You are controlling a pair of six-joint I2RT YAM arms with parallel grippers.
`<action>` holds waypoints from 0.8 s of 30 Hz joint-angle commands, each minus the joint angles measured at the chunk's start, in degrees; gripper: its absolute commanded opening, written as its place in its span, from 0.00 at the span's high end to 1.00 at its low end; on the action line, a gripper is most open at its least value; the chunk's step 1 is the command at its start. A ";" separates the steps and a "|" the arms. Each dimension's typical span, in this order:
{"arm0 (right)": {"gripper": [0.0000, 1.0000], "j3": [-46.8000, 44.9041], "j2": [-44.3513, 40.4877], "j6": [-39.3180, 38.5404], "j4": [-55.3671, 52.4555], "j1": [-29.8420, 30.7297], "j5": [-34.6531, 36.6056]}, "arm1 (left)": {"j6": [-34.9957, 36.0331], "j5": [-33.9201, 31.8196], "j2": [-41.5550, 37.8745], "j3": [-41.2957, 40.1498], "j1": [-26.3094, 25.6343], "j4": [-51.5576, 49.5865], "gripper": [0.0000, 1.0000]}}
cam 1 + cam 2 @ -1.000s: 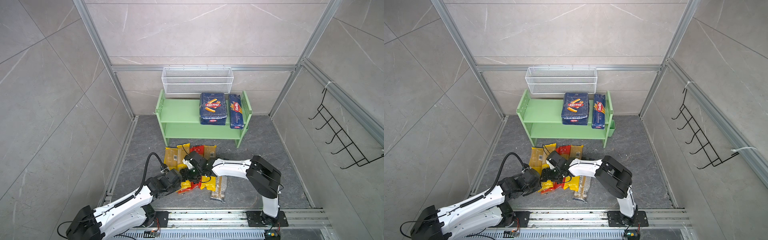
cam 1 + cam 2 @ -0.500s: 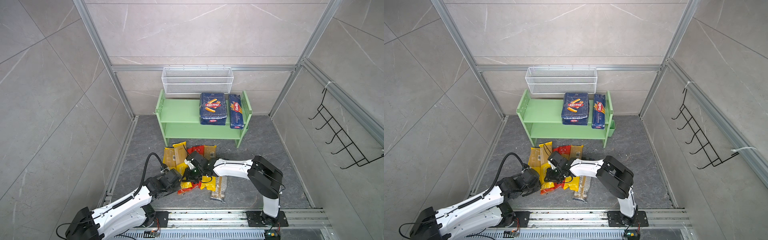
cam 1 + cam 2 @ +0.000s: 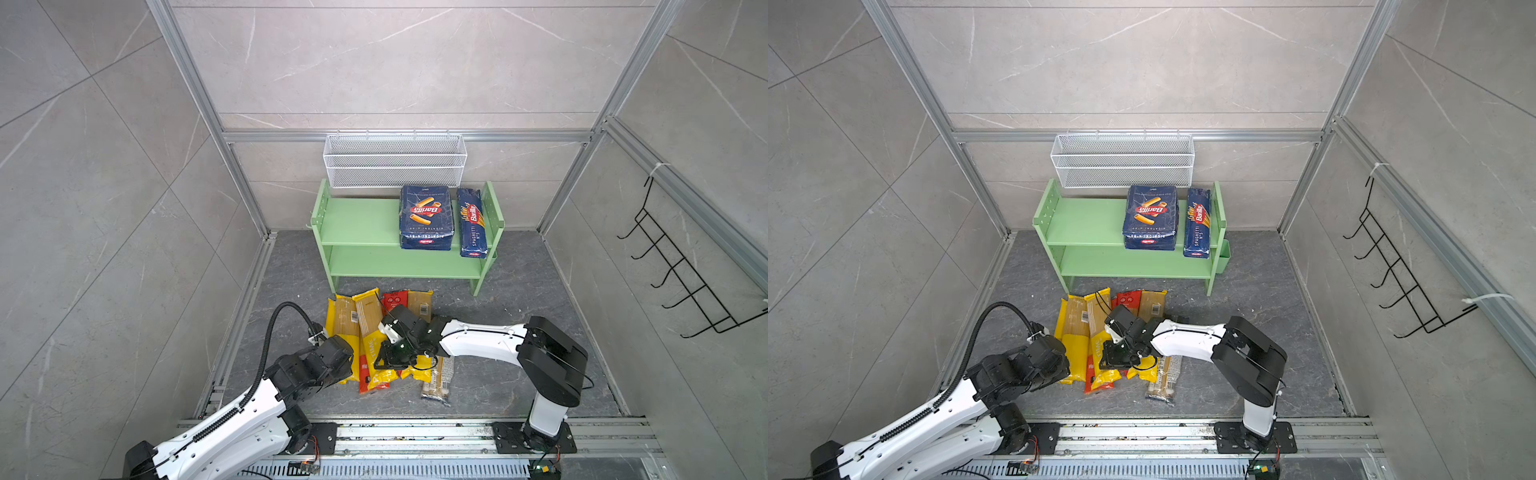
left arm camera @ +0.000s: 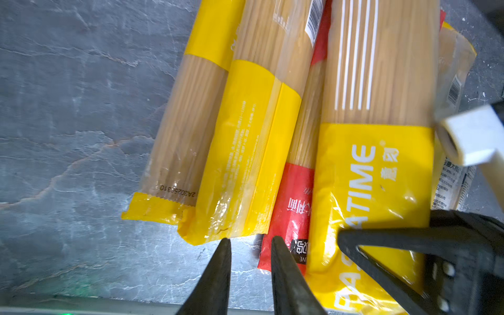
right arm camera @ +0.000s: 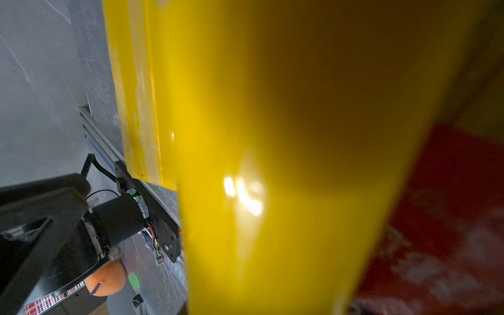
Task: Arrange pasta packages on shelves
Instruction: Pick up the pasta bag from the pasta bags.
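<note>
Just past the tips of the left gripper [image 4: 249,241], whose fingers stand narrowly apart and empty, lie the ends of a long yellow plastic spaghetti bag [image 4: 240,152] and a red spaghetti bag [image 4: 293,196]; beside them the right gripper [image 3: 386,359] is closed on the yellow "PASTA TIME" spaghetti bag [image 4: 373,163] (pads hidden, so the hold is my judgement). Pick-up is in hand: next, lift it clear of the pile and carry it far beyond the fingers to the light green two-tier shelf rack [image 3: 361,216], where two dark blue Barilla packs [image 3: 424,216] lie on top.
</note>
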 commanded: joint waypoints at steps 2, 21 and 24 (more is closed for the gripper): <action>1.00 -1.37 -5.27 -4.09 0.21 -0.87 0.98 | 1.02 -1.95 1.03 2.73 0.12 -3.11 0.71; 1.00 1.59 -20.95 -3.78 -2.90 0.11 -5.87 | 1.43 -8.11 -4.21 11.80 0.15 -14.60 0.31; 1.00 4.47 -22.74 -4.81 -6.11 0.66 -5.24 | 1.82 -9.30 -4.85 13.75 0.14 -16.24 0.20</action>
